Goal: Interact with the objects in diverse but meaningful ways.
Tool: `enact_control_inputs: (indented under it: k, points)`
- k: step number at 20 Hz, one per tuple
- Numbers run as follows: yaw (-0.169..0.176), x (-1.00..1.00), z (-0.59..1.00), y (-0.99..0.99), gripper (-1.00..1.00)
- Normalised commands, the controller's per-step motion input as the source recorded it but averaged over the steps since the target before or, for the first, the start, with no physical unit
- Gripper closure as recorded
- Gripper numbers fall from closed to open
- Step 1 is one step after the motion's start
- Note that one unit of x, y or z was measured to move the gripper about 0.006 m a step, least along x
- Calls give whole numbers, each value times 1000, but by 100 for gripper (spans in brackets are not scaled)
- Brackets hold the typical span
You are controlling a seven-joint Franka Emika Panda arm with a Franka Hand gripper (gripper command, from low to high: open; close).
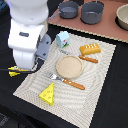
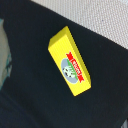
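arm is hovering over the yellow box (image 2: pixel 70 61) lying on the dark table (image 2: pixel 30 100) beside the mat (image 1: pixel 95 95), nothing lifted yet; pincer state isn't showing, so can't tell; cheese (image 1: pixel 48 94), loaf (image 1: pixel 90 48), carton (image 1: pixel 62 38) sitting untouched on the mat.

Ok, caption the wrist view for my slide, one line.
Wrist camera looks down on a flat yellow box with a red banner label, lying on a dark surface.

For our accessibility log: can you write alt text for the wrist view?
A flat yellow box lies diagonally on a dark surface, its top showing a red banner and a round green-and-white picture. A pale woven surface crosses one corner. Part of a gripper finger is visible at the left edge.
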Motion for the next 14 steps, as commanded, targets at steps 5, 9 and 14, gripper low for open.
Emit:
enact_control_inputs:
  k: [5,9,14]
  points:
    - [85,-994,-594,-4,-100]
    - [78,-830,-475,-2,-100]
    - [43,-446,-365,-79,-100]
